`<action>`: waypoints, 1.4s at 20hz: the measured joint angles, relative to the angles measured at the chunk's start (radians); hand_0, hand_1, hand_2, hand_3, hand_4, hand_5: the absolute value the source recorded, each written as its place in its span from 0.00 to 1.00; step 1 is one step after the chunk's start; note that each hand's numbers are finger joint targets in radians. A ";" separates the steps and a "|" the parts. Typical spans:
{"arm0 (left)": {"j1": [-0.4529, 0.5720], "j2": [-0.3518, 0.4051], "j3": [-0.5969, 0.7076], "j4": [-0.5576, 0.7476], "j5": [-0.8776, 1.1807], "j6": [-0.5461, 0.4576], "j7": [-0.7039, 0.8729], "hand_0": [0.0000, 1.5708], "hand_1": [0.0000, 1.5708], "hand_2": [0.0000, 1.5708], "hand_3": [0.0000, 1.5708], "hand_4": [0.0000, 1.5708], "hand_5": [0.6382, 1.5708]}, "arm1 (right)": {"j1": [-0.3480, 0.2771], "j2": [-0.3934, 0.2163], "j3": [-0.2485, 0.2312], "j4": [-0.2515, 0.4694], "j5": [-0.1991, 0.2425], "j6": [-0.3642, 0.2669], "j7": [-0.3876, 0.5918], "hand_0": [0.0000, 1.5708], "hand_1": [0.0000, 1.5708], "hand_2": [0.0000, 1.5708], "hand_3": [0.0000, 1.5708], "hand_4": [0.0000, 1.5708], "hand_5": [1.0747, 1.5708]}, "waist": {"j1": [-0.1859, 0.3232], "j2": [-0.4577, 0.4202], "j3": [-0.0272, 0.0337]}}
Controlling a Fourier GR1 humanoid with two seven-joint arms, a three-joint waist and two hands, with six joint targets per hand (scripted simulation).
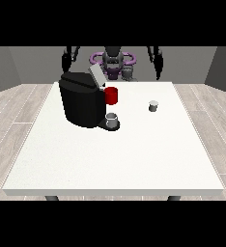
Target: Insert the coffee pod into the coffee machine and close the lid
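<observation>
No writing is showing on anything. The small grey cylindrical coffee pod (153,105) is sitting upright on the large white table (134,159), well apart from both black hands: the hand at the view's right (158,71) and the hand at the view's left (66,61) are hanging beyond the far edge, fingers too small to tell. The bulky black coffee machine (81,103) is standing with its grey lid (96,75) tilted up, a red holder (111,95) beside it and a grey cup (111,119) on its base.
</observation>
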 measured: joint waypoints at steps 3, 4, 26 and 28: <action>-0.023 0.013 0.022 0.015 0.024 -0.033 -0.033 0.00 0.00 0.00 0.00 0.15 1.00 | 0.007 0.007 0.003 0.023 0.001 0.007 -0.010 0.00 0.00 0.00 0.00 0.08 1.00 | 0.003 -0.010 -0.0060; -0.024 0.010 0.019 0.010 0.031 -0.042 -0.044 0.00 0.00 0.00 0.00 0.15 1.00 | 0.005 0.010 0.002 0.033 0.000 0.006 -0.002 0.00 0.00 0.00 0.00 0.08 1.00 | 0.010 -0.015 -0.0072; -0.363 0.296 0.209 0.412 -0.017 -0.174 -0.114 0.00 0.00 0.00 0.00 0.00 1.00 | -0.080 0.085 0.027 -0.021 -0.034 -0.093 -0.065 0.00 0.00 0.00 0.00 0.18 1.00 | -0.137 0.108 -0.0115; -0.396 0.303 0.213 0.468 -0.033 -0.168 -0.120 0.00 0.00 0.00 0.00 0.00 1.00 | -0.092 0.089 0.033 -0.019 -0.026 -0.099 -0.072 0.00 0.00 0.00 0.00 0.18 1.00 | -0.144 0.131 -0.0116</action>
